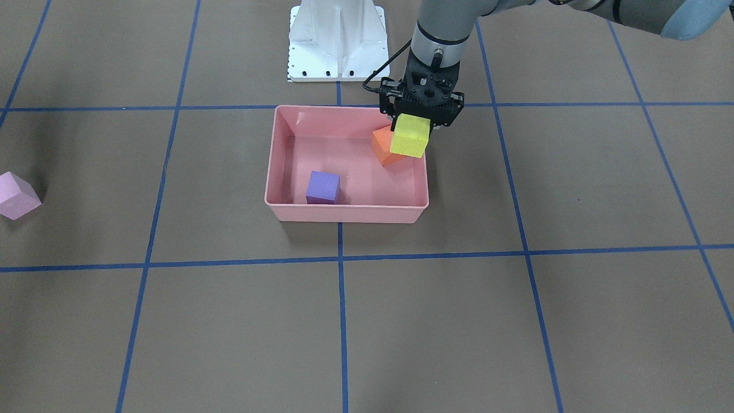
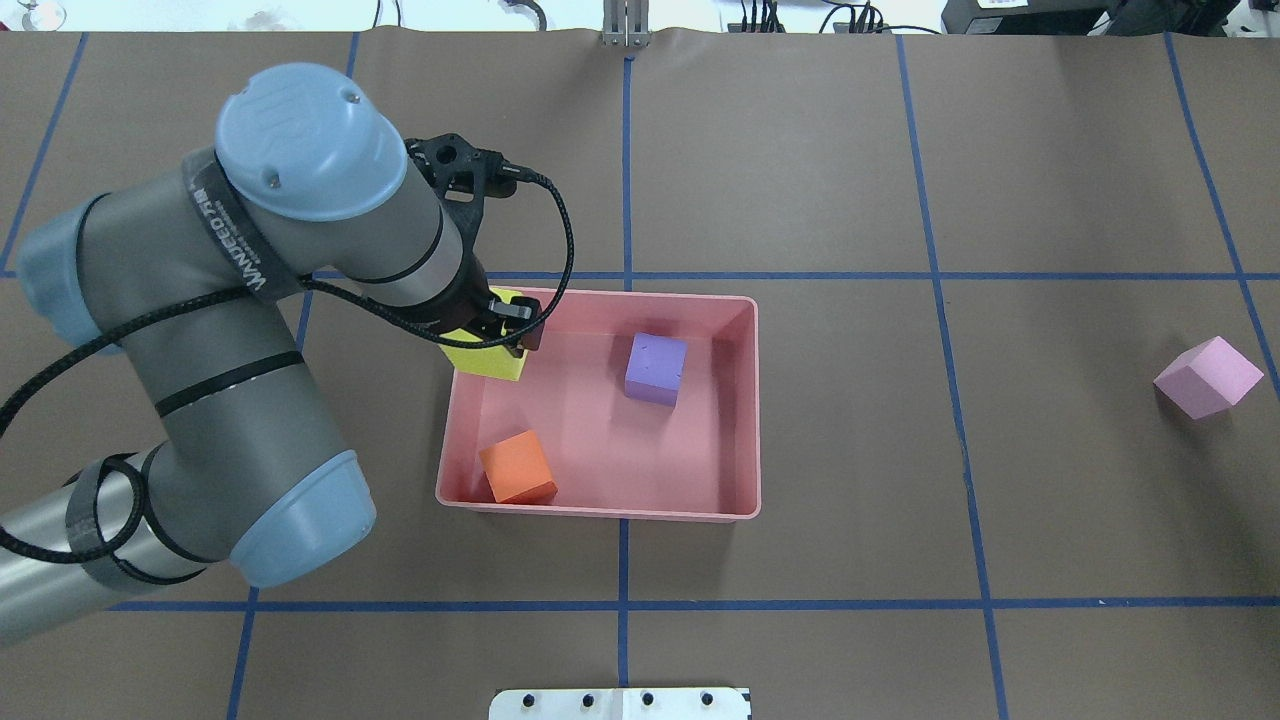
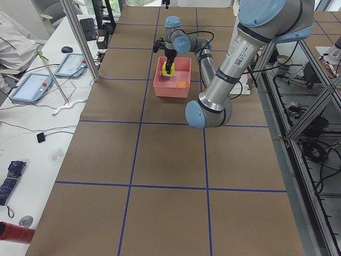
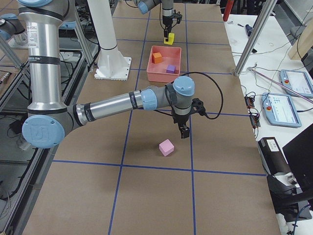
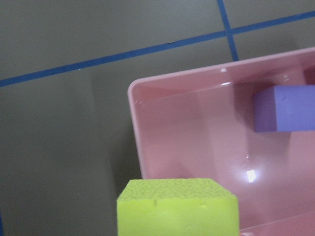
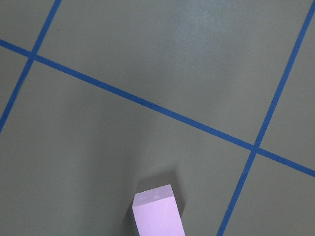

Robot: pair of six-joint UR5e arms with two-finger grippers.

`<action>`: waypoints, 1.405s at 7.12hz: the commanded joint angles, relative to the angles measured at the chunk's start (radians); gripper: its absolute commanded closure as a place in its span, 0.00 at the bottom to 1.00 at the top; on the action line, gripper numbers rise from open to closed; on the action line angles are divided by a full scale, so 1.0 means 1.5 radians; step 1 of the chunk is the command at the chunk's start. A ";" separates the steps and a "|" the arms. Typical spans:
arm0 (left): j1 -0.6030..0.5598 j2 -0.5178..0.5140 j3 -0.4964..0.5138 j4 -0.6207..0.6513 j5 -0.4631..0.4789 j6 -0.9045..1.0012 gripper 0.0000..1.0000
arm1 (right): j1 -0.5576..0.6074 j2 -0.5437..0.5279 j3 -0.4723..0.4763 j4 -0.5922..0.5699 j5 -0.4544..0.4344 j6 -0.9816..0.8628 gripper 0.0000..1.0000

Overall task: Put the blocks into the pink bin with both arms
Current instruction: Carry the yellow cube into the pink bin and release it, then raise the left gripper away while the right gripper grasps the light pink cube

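Left claw (image 1: 417, 119) is opening to let go of the yellow block (image 1: 409, 137), up in the air at the pink bin (image 2: 757, 400)'s left end, on the far side from the robot. From the overhead view the block looks like it's straddling the rim there rather than sitting squarely over the inside. The left wrist cam says much the same, with the bin's corner right in front of the block, so I wouldn't call it lined up for a drop just yet.

Inside the bin there are two already. The orange block (image 2: 517, 466) is tucked into the near-left corner, and the purple block (image 2: 656, 368) sits out on the floor toward the far wall, well apart from the orange one.

The light pink block (image 2: 1207, 377) is the straggler. It's out on the worktop (image 2: 900, 150), way off on the robot's right and nowhere near the bin, turned corner-on to the grid lines.

The right claw (image 4: 184, 131) hangs above the worktop close to that pink block but isn't touching it. It only shows up in the side view, so I can't tell whether it's open or closed.

So by my count that's two of four done, a third being let go that still needs a small nudge inward, and the fourth not picked up yet.
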 commanded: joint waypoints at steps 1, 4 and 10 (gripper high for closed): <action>-0.064 -0.012 -0.023 0.042 -0.025 0.082 0.00 | 0.000 -0.030 -0.018 0.083 0.001 -0.001 0.00; -0.126 0.060 -0.080 0.116 -0.071 0.262 0.00 | -0.012 -0.079 -0.034 0.173 0.003 0.002 0.00; -0.122 0.063 -0.083 0.115 -0.067 0.253 0.00 | -0.170 -0.089 -0.178 0.502 -0.047 0.195 0.00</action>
